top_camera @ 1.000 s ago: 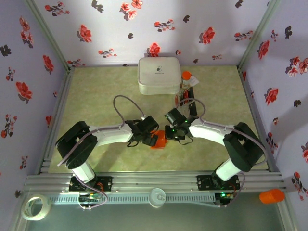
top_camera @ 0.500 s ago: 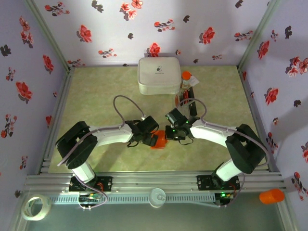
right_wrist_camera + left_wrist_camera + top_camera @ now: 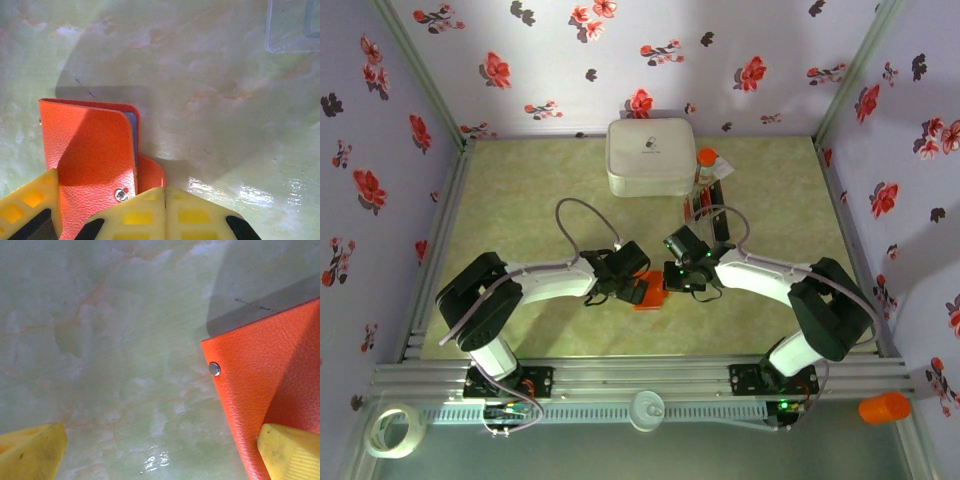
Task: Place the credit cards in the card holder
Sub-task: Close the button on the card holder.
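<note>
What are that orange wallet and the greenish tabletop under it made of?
The card holder looks like leather or imitation leather: matte, pebbled grain, with a small shiny snap stud that seems metal. The tabletop looks like glossy marble-patterned laminate or vinyl, which one I cannot tell: pale green veining and bright glare spots.

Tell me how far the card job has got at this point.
Done: nothing seen loaded; the credit cards lie near the white case. In hand: apparently opening the card holder, folded with only a blue-grey edge showing; the open left claw has one finger on it, the shut right claw sits at its snap flap. Left: open it, fetch the cards, slot them in.
</note>
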